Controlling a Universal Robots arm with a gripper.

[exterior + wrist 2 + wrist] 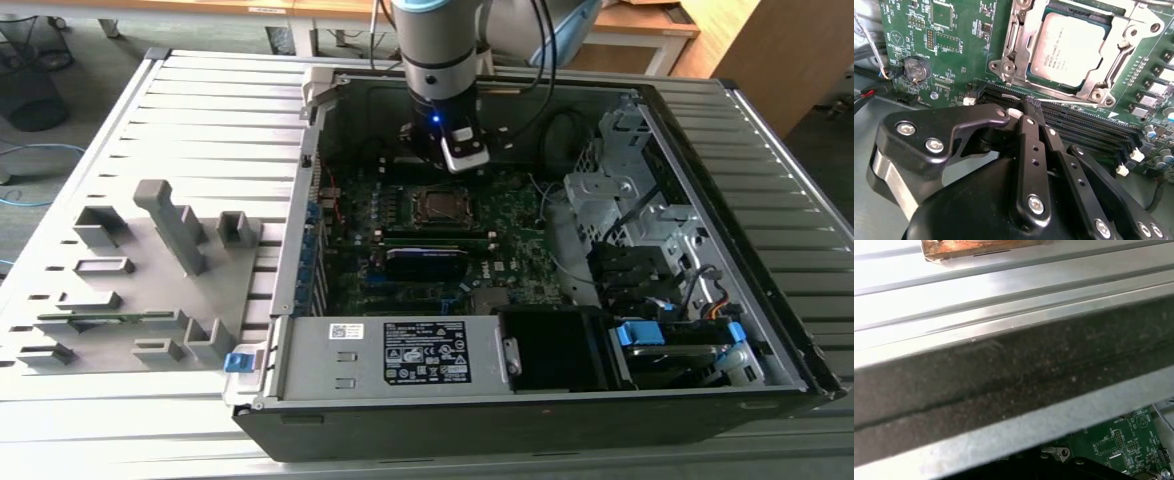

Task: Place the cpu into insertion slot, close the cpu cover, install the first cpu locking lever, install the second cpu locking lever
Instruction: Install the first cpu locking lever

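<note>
Worktop (174, 110): ribbed grey metal, grey fixture blocks (160, 230) at the exterior view's left.
Case (534, 400): open computer, green motherboard (949, 45) inside.
Claw (1031, 107): fingers pressed together, empty, above the memory slots (1079, 125).
Cpu (1070, 46): seated in its socket.
Cpu cover (1016, 35): down around it.

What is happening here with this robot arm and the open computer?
A robot arm is working inside an open computer case on a metal table. Its gripper hangs just above the motherboard, beside the memory slots. The cpu already sits in its socket, and the cpu cover lies closed around it. The jaws are together and hold nothing.
</note>
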